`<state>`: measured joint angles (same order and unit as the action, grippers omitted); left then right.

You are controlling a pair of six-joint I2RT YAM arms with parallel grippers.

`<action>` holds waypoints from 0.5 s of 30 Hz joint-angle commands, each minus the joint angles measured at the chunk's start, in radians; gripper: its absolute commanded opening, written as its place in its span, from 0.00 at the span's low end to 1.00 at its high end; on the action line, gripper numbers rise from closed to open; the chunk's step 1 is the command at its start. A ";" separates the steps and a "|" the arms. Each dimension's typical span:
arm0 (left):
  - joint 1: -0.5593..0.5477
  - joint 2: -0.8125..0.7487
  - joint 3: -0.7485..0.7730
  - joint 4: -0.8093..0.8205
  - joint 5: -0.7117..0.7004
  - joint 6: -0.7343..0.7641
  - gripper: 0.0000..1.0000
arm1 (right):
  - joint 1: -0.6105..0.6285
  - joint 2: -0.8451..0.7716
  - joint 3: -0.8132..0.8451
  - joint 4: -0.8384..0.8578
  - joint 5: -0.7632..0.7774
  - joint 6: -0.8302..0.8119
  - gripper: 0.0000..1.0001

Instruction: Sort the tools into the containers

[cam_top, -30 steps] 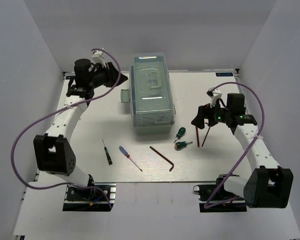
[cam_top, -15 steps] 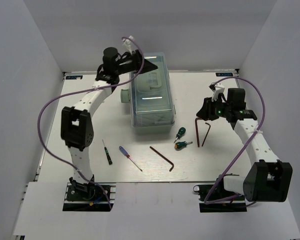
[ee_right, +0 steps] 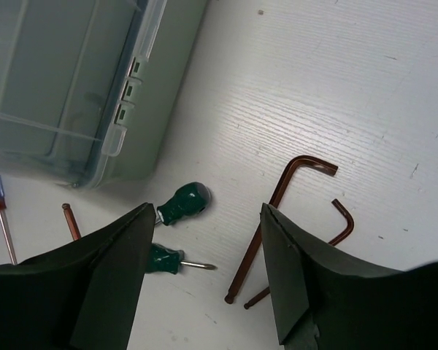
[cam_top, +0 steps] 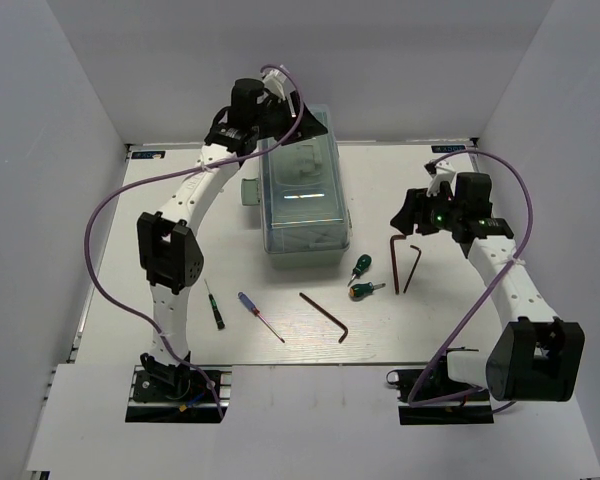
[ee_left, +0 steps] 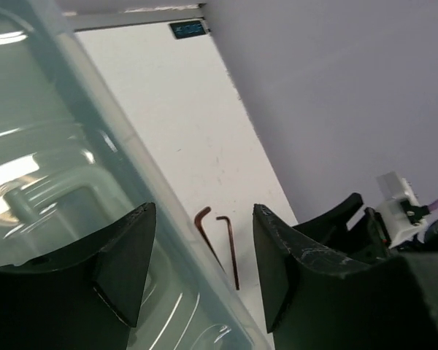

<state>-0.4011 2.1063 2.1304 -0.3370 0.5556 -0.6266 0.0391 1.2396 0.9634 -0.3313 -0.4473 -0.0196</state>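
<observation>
Right gripper: the right gripper (cam_top: 405, 217) is hovering well above the white table (cam_top: 420, 330), jaws standing wide, nothing between them.
Target, my guess: the pair of dark reddish-brown L-shaped metal hex keys (cam_top: 396, 262) is lying just on the near side of that gripper, touching neither finger.
Key axis: both long shanks are running far-to-near, almost side by side, with the bends at the far end under the gripper. In the right wrist view the bigger key (ee_right: 309, 162) is passing close beside one finger and the smaller key (ee_right: 346, 221) is lying outside it.
Nearer arm: the right one, plainly. The left arm is working well apart, across the box.
Next move calls for: probably dropping down and a little nearward, jaws turning across one shank, not along it.
Left gripper: the left gripper (cam_top: 302, 122) is hanging over the far end of the long pale mint-green plastic toolbox with a translucent lid (cam_top: 300, 215), jaws parted, gripping nothing. Cannot tell whether it is touching the lid.
Toolbox: the lid is lying shut, so nothing is going in yet.
Other tools: two stubby green-and-orange screwdrivers (cam_top: 360, 266) are lying between the box's near corner and the keys. A third long hex key (cam_top: 325, 316), a slim blue-handled screwdriver (cam_top: 257, 313) and a slim black-handled screwdriver (cam_top: 213, 303) are lying nearer the front edge.
Risk: the thin keys are lying flat, so the fingers could end up skating over them or catching both.
</observation>
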 commanded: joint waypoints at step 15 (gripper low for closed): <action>-0.047 0.058 0.099 -0.267 -0.172 0.087 0.66 | 0.050 0.334 0.271 0.364 -0.327 0.503 0.51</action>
<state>-0.4347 2.1799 2.1956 -0.5480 0.4259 -0.5690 0.0570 1.5566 1.1461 -0.0898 -0.6674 0.3553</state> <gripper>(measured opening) 0.657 0.480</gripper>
